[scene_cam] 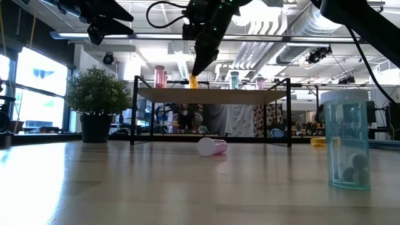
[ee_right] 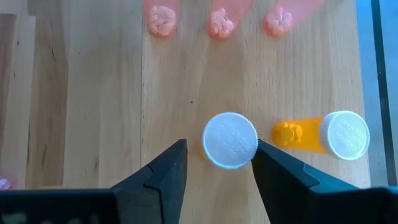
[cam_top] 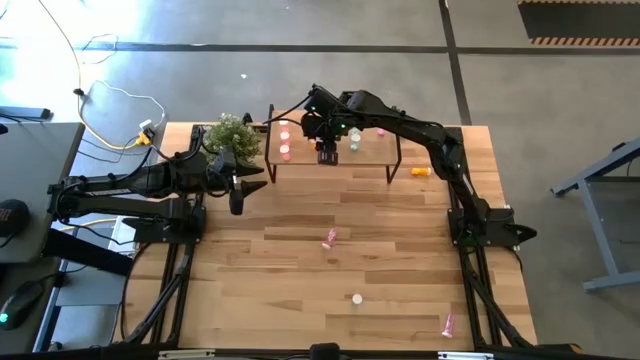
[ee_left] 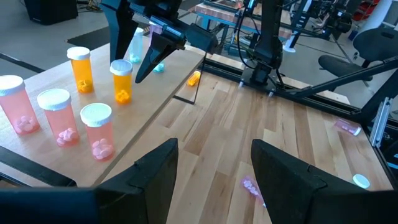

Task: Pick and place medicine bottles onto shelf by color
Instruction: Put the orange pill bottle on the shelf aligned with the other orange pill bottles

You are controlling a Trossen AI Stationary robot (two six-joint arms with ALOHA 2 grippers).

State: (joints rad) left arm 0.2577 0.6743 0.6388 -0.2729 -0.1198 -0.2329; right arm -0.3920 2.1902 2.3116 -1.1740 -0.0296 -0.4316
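Plank-topped table (cam_top: 300,300) under both my arms, low shelf (cam_top: 370,155) at its far side: an orange bottle is being set down.

Over the shelf, my right gripper (ee_right: 214,163) hangs straight above an upright orange bottle (ee_right: 231,140), white cap between my fingers; the jaws stand slightly apart on either side and I judge the grip is letting go, not holding. A second orange bottle (ee_right: 336,135) stands just beside it, three pink bottles (ee_left: 59,115) in a row nearby. My left gripper (ee_left: 214,171) waits near the potted plant (cam_top: 232,135), jaws open and empty. Next I should lift clear without tipping the bottle, then fetch a fallen pink bottle (cam_top: 329,238) from mid-table; a loose orange bottle (cam_top: 421,171) lies beside the shelf.
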